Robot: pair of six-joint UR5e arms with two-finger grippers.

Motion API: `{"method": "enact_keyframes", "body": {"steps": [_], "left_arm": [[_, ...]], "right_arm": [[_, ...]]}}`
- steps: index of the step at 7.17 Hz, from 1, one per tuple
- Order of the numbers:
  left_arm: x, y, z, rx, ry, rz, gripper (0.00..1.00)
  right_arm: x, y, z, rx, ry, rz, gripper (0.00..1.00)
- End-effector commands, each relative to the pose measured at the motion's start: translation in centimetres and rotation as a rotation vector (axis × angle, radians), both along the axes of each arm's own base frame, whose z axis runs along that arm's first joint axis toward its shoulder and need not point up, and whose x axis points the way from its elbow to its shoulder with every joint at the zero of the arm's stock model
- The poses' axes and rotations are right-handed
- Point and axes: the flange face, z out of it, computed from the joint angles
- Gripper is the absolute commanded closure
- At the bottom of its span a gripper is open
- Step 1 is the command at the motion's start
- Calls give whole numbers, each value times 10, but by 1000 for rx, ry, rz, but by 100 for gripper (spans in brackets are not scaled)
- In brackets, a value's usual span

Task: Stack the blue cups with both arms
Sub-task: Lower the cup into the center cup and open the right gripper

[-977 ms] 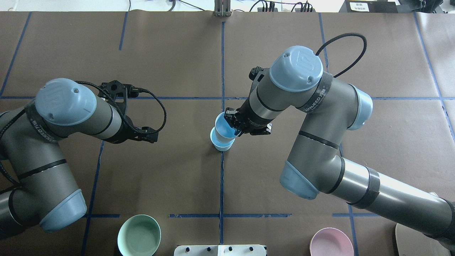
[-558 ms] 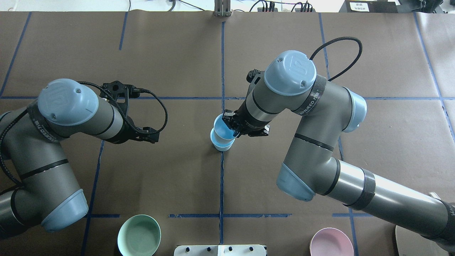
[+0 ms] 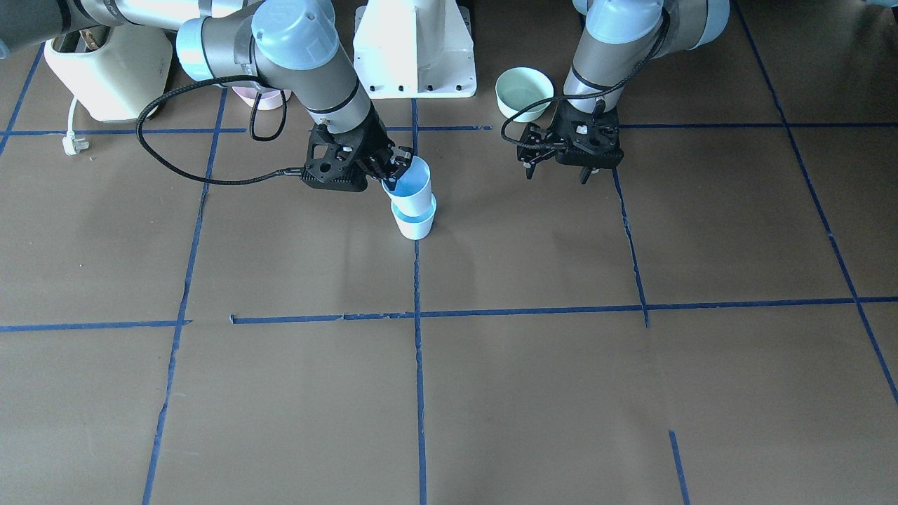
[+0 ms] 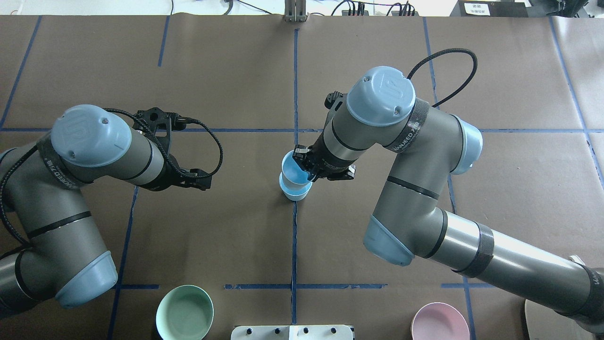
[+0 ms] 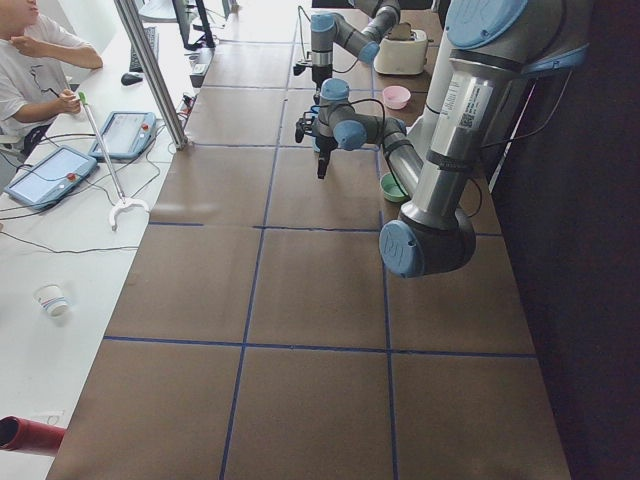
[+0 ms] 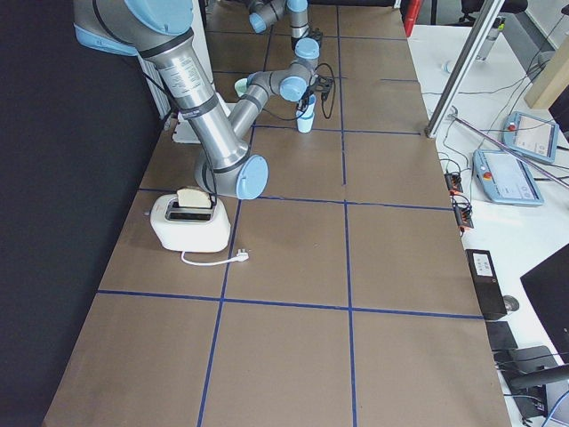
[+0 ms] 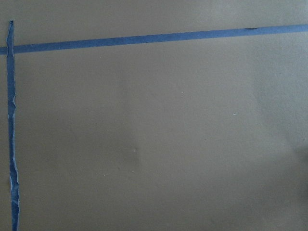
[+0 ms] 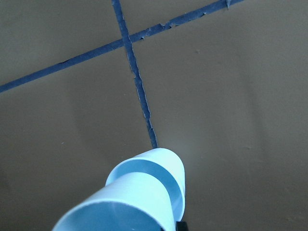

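Seating one pale-blue plastic tumbler (image 4: 292,172) in its twin (image 4: 295,193), my right pincer (image 4: 306,169) clamped on its three-o'clock rim; left pincer (image 3: 555,172) apart; release remains.

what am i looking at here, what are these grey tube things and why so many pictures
The grey tubes are a robot's left arm and right arm, mounted at a white pedestal. Each ends in a black two-finger gripper. Most of the pictures show one moment from several cameras: one above and behind the robot, one facing it, one at each table end, and one on each wrist. The right gripper pinches the rim of a pale-blue cup. That cup is tilted, with its bottom in the mouth of a second blue cup standing on the brown table. The left gripper hangs open and empty. Near the robot are a mint-green bowl, a pink bowl and a toaster.
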Motion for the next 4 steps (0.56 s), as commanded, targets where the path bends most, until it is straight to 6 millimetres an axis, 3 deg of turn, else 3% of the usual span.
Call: {"method": "enact_keyframes", "body": {"steps": [1,2,4], "left_arm": [[0,0,0,1,0,1,0],[0,0,0,1,0,1,0],[-3,0,-4,7,8,3,0]], "right_arm": [[-1,-1,-2,2,0,3,36],[-2,-2,-3,7,6,14,0],[1,-5,-17,-2,26,17,0]]}}
